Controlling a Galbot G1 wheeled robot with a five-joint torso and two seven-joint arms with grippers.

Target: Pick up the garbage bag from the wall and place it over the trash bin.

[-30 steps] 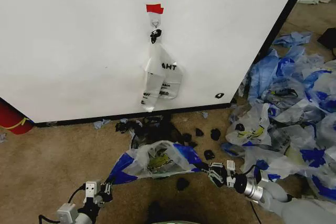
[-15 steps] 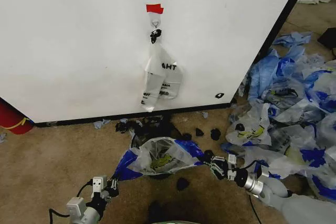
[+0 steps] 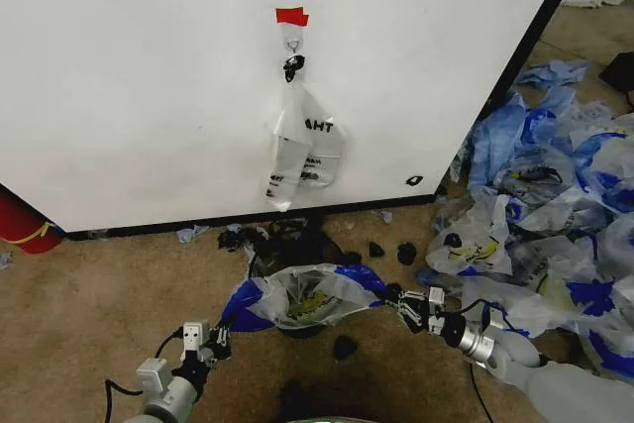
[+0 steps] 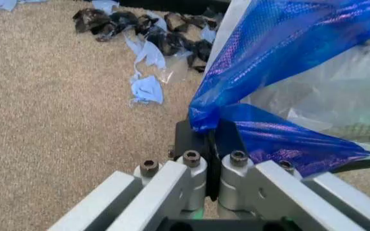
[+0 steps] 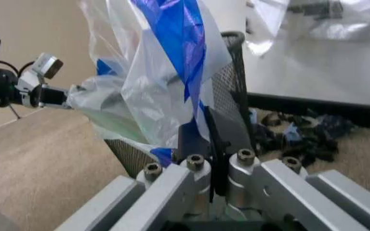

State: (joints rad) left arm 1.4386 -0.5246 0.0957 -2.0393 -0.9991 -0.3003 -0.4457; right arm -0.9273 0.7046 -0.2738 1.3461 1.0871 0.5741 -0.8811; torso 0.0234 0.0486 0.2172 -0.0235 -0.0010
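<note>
The wall (image 3: pixel 149 96) fills the head view from 9 to 1 o'clock, a second bag (image 3: pixel 302 146) with black lettering hanging from its hook (image 3: pixel 293 44) under red tape (image 3: pixel 291 16). A heap of spare bags (image 3: pixel 555 195) lies on the carpet (image 3: pixel 89 294) at 3 o'clock, and a red cylinder (image 3: pixel 20 220) sits at 9 o'clock.

At 6 o'clock, the garbage bag (image 3: pixel 307 296) is stretched mouth-open over the bin (image 3: pixel 297 326), which sits just in front of the wall's base. The bag hides most of the bin; the right wrist view shows its black mesh side (image 5: pixel 233 86) under the plastic. Each arm holds one blue handle, pulling outward toward 8 and 4 o'clock, which appears meant to keep the opening wide enough to drop around the rim.

The left end effector (image 3: pixel 214 341) is pressed together on a bunched blue handle, as its wrist view shows (image 4: pixel 209 132). The right end effector (image 3: pixel 404 306) is likewise pinching the opposite handle (image 5: pixel 198 139) against the bin's side.

Black scraps (image 3: pixel 396 250) litter the floor around the bin.

The bag looks draped but not yet tucked over the rim, so I judge the placing step nearly finished.
</note>
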